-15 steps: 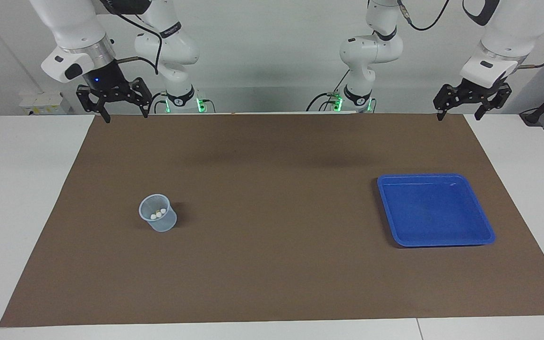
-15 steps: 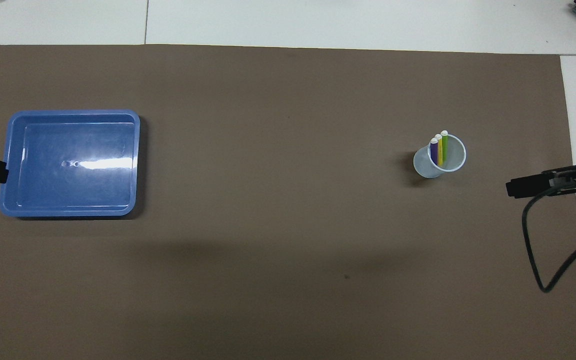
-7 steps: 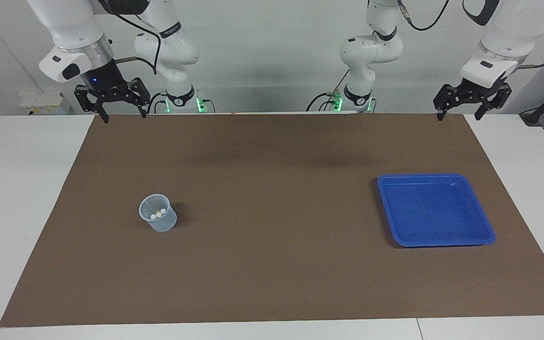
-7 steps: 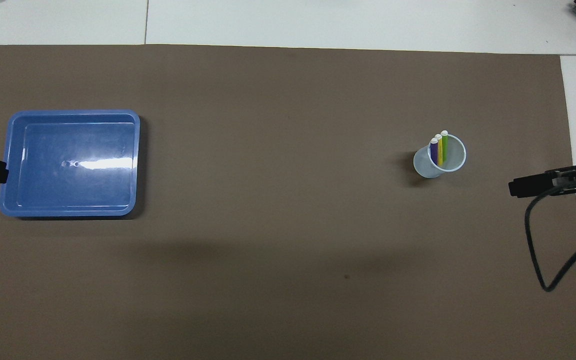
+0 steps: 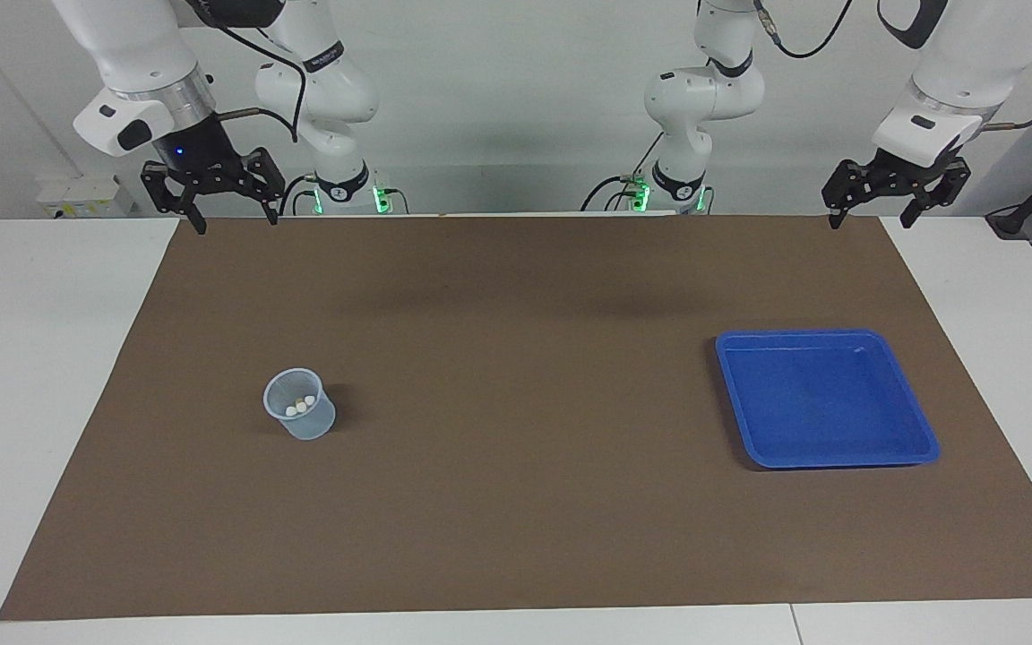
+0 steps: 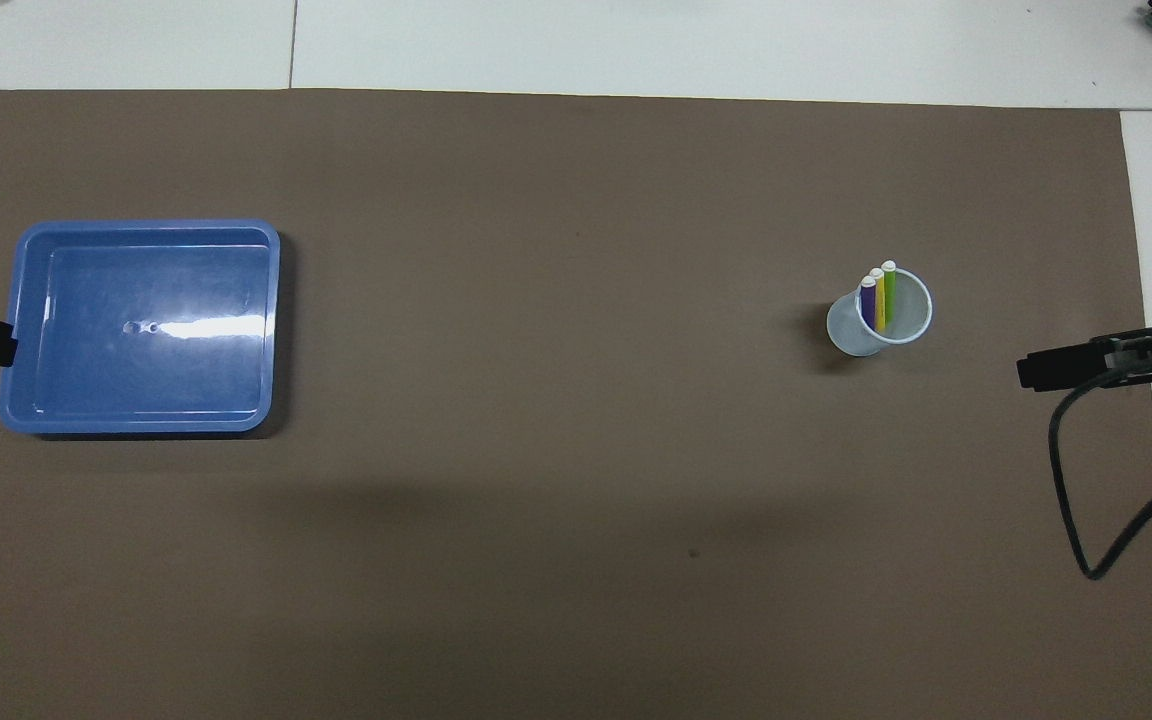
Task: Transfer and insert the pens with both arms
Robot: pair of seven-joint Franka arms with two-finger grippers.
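While both arms hang raised over the sides of the brown mat [image 5: 516, 502], each gripper points its fingers down with nothing between them. Right gripper [image 5: 231, 215] is over the mat's side at the right arm's end, its wrist tilted slightly outward, its fingers spread wide and empty. Left gripper [image 5: 870, 218] is over the matching side at the left arm's end, likewise tilted, with its fingers spread and empty. In the overhead view only a dark tip of each arm shows at the picture's side edges.

Below the right gripper, well apart from it, a pale translucent cup [image 6: 851, 335] stands on the mat. All three pens stand in it side by side, whitish caps up: the purple pen [image 6: 868, 305], the yellow pen [image 6: 879, 300] and the green pen [image 6: 889, 292]. Their long axes run close to upright, leaning against the cup's wall, and the caps reach about to the rim. From the facing view only the three caps [image 5: 300, 407] show inside the cup.

Below the left gripper, also well apart, a blue tray [image 5: 922, 436] lies flat on the mat.
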